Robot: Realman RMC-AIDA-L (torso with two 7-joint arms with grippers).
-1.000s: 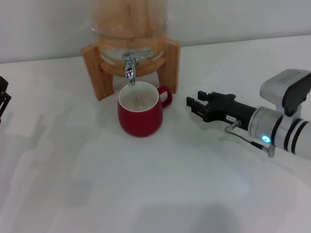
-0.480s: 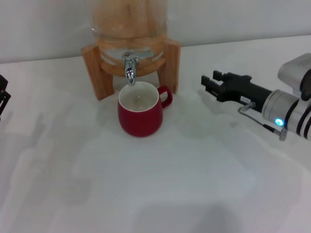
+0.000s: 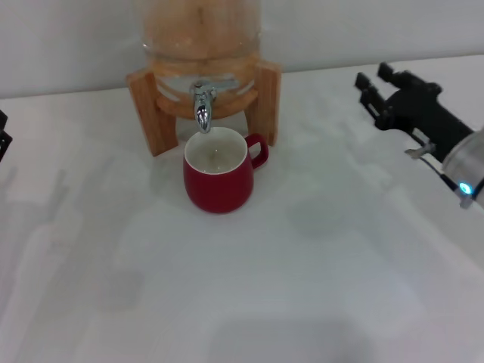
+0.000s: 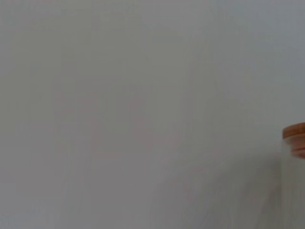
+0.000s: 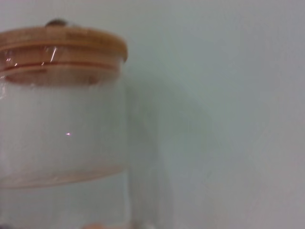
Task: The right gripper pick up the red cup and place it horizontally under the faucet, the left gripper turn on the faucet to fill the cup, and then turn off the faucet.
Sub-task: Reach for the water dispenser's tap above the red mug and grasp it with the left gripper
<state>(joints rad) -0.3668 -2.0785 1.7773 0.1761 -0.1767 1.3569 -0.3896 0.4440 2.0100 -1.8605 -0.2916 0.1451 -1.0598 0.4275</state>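
The red cup (image 3: 219,181) stands upright on the white table, handle toward the right, its white inside open to the top. The chrome faucet (image 3: 202,106) hangs just above the cup's far rim. My right gripper (image 3: 372,77) is far to the right of the cup and well apart from it, raised, open, with nothing between its fingers. Only a black sliver of my left gripper (image 3: 3,138) shows at the left edge of the head view.
The faucet belongs to a glass drink jar (image 3: 200,34) on a wooden stand (image 3: 147,106) at the table's back. The right wrist view shows the jar (image 5: 62,138) and its wooden lid (image 5: 62,45); the left wrist view catches only the lid's edge (image 4: 295,136).
My right gripper has drawn back from beside the cup, moving right, up and toward the back. The cup has stayed under the faucet. The left gripper slipped slightly further out of view.
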